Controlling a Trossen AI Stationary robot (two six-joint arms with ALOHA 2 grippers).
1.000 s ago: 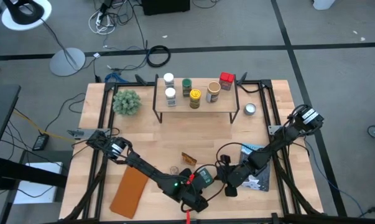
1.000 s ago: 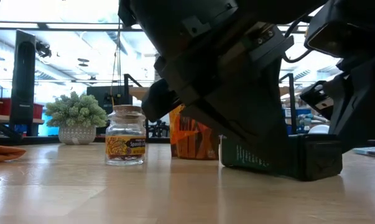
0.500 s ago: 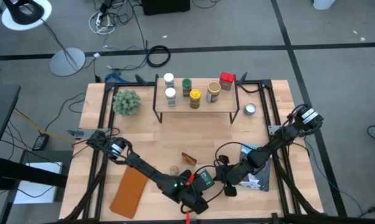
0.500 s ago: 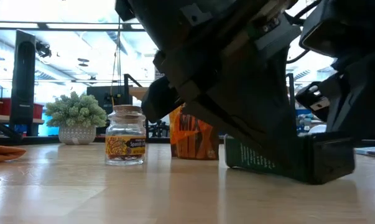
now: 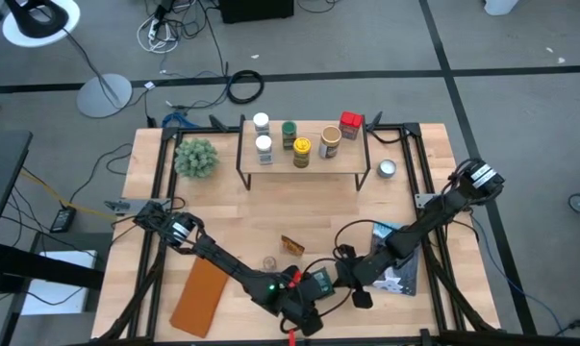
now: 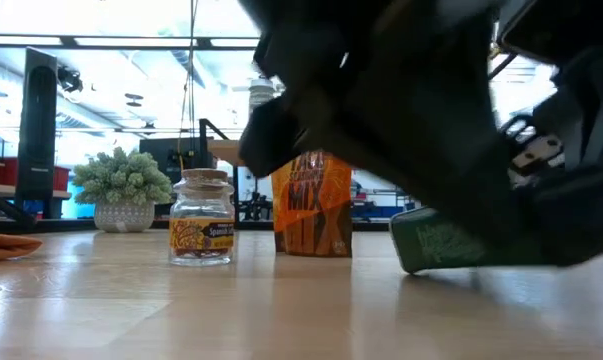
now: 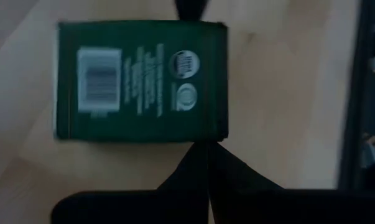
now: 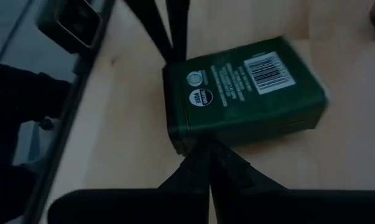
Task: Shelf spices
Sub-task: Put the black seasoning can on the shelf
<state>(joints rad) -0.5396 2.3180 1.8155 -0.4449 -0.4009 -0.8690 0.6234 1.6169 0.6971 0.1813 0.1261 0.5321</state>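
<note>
Tilted up off the tabletop near the table's front edge, a dark green rectangular tin (image 5: 319, 282) with a barcode label sits between the two grippers. The left gripper (image 7: 207, 149) has its fingers pressed together into a single point, its tip touching one long side of the tin. The right gripper (image 8: 207, 149) comes in from the right, its fingers likewise pinched together with nothing between them, its tip against the tin's edge. In the low view one end of the tin looks raised off the wooden tabletop (image 5: 232, 211), though the arms hide much of it.

Just beyond the tin, an amber spice packet (image 6: 314, 204) stands upright, and left of it a small clear glass jar with a cork lid (image 6: 202, 217).

At the far side, the low shelf with a light wood top and black legs (image 5: 342, 163) carries two white-lidded jars (image 5: 263, 135), a green-lidded jar (image 5: 289, 134), a yellow-lidded jar (image 5: 301, 152), a tan-lidded jar (image 5: 330, 143) and a red box (image 5: 350, 124).
</note>
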